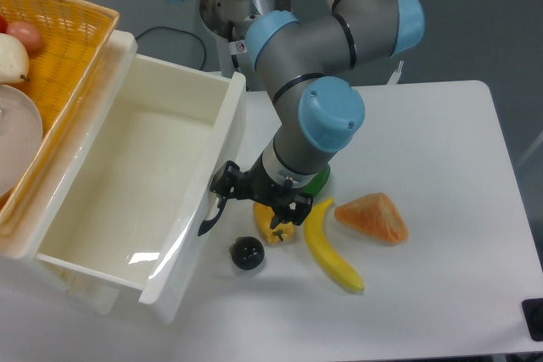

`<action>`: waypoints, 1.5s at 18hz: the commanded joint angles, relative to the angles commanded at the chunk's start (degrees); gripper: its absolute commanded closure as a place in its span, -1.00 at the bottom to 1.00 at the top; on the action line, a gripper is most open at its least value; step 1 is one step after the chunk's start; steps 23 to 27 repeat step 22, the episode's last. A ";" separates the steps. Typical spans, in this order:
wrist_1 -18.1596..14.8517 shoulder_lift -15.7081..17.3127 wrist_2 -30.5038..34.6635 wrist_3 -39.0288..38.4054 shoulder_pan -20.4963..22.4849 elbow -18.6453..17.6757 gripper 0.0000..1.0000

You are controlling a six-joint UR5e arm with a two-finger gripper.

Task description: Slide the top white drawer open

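Observation:
The top white drawer is slid far out of the cabinet, and its deep white inside is bare. Its curved black handle sits on the front panel facing right. My gripper hangs just right of that front panel, pointing down at the table. Its jaws look spread apart. The left finger is close to the handle's upper end; I cannot tell whether it touches it. Nothing is held.
An orange woven basket with food items sits on the cabinet top at left. On the table right of the drawer lie a yellow pepper, a black round object, a banana, an orange wedge and a green item.

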 joint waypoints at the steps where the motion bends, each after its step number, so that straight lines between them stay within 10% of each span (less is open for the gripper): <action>1: 0.00 0.00 -0.09 0.00 0.09 0.00 -1.00; 9: 0.87 0.62 -1.23 0.44 3.08 0.35 -1.00; 17: 10.97 -0.70 7.01 10.34 5.71 -2.81 -1.00; 27: 11.16 -0.35 11.77 14.41 5.98 -2.99 -1.00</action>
